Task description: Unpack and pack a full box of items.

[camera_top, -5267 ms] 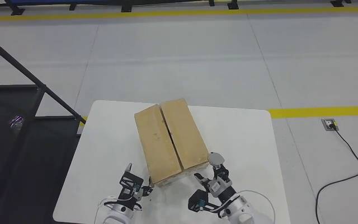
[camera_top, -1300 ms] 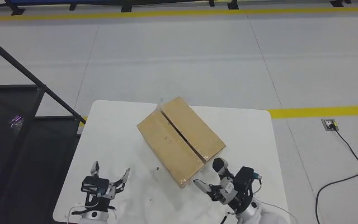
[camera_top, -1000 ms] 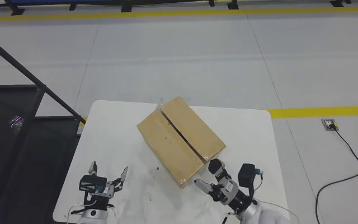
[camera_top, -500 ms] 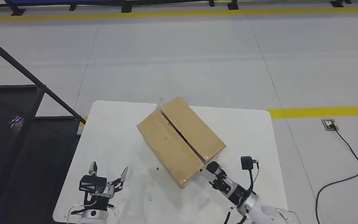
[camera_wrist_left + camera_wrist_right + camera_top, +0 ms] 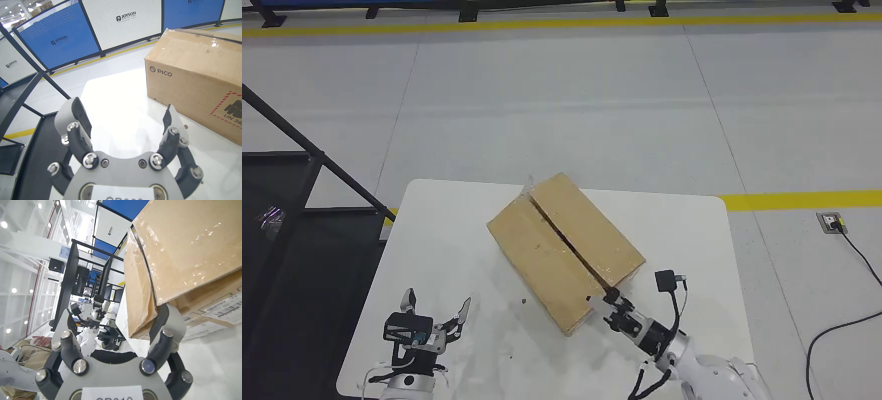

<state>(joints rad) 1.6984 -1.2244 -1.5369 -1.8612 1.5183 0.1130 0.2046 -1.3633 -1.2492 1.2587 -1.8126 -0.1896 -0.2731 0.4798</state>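
At about 7 o'clock on the white table point(image 5: 442, 230), the left gripper point(image 5: 437, 306) hovers with its fingers spread wide and nothing between them. It is well apart from the load, probably parked to leave the other arm room. The cardboard box point(image 5: 537, 255) sits at the table's centre, turned askew, its top flaps closed and glossy with clear tape along the seam point(image 5: 568, 250). At 5 o'clock the right gripper point(image 5: 608, 303) meets the box's near end. Its fingers are spread, one fingertip point(image 5: 164, 313) tucked just beneath a lifted flap corner point(image 5: 154, 303), seemingly to pry the flap up and begin unpacking.
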